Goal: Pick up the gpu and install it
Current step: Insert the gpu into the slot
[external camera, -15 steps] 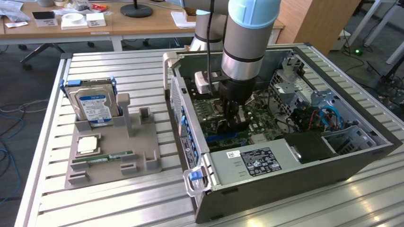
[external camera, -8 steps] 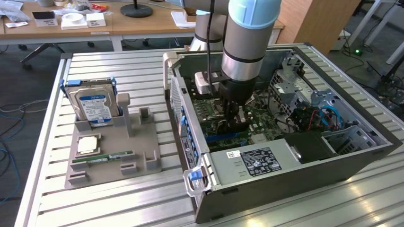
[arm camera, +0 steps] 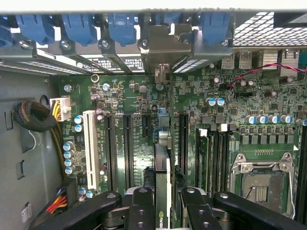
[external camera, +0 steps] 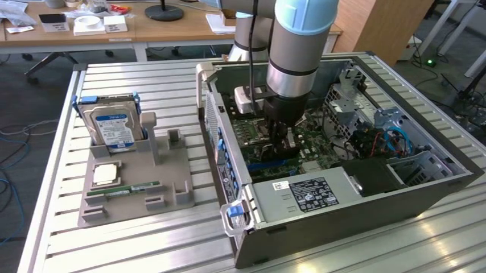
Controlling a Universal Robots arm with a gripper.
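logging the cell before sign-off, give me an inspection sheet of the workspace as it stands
surface: slatted metal table carrying an open pc case and a grey fixture tray
job's things: gpu edge-on over the motherboard slots; seating cannot be told
clutter: hard drive, cpu, memory stick in the tray
grippers: gripper shut on the gpu, inside the case
cables: sleeved bundle, red-black wire, blue cables
surroundings: wooden desk behind; loose cables on the floor, the exterior view's left

drive label [external camera: 111, 126], supply label [external camera: 310, 194], both unreadable
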